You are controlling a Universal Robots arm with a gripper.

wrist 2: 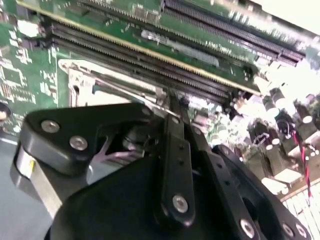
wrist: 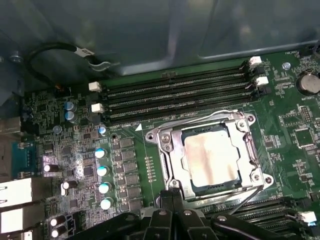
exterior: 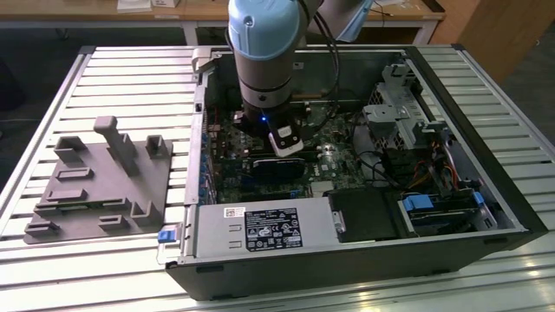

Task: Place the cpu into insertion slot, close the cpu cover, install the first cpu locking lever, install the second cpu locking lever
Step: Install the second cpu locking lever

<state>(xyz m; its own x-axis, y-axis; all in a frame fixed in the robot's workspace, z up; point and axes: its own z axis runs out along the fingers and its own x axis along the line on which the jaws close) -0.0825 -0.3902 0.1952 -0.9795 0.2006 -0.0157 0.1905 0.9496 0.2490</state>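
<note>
The cpu (wrist: 212, 159) sits in the insertion slot (wrist: 172, 165) under the closed cpu cover (wrist: 252, 150); the gripper (wrist: 176, 197), fingers together, hovers at the cover's near edge.

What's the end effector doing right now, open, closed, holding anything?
End effector: fingers pressed together, closed, nothing visibly held; it sits at the edge of the thin silvery metal cpu cover frame, which lies over the dull silver-grey square cpu.

Slatted metal table (exterior: 104, 71) (wooden desk (exterior: 104, 14) behind)
</note>
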